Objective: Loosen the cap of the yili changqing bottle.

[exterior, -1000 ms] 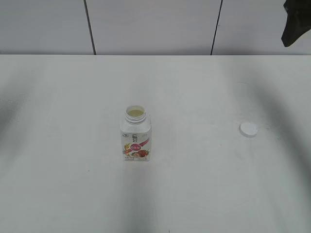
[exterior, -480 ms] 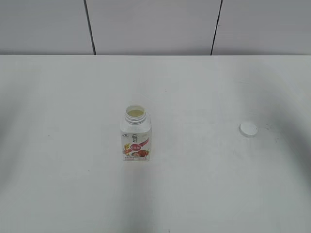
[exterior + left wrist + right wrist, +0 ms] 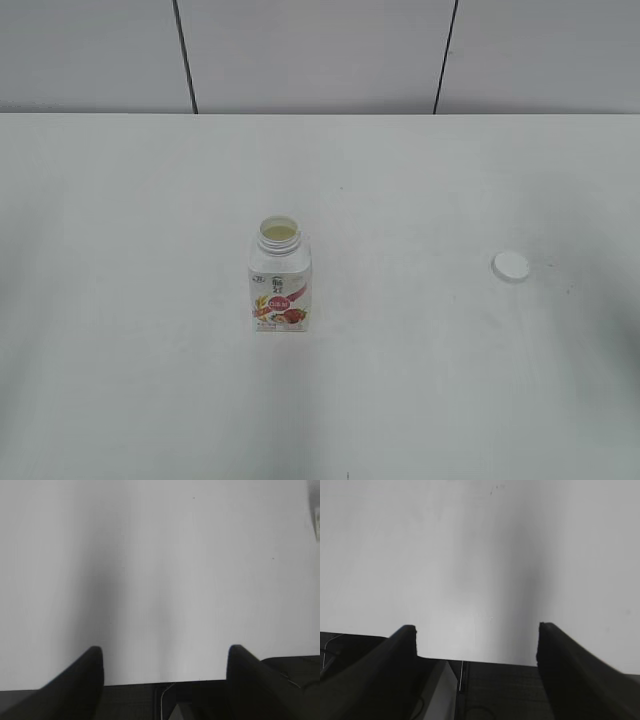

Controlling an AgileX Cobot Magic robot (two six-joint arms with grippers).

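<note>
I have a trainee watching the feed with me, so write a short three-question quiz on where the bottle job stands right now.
1. True or false: the cap is screwed onto the yili changqing bottle.
2. Where does the cap lie? A) on the table, to the right of the bottle and apart from it; B) leaning against the bottle; C) held by a gripper.
3. Fill in: the left gripper and the right gripper both have their jaws ____, with nothing between them.

Key: 1 false, the neck is uncovered; 2 A; 3 open.

Bright, even light; soft shadows
</note>
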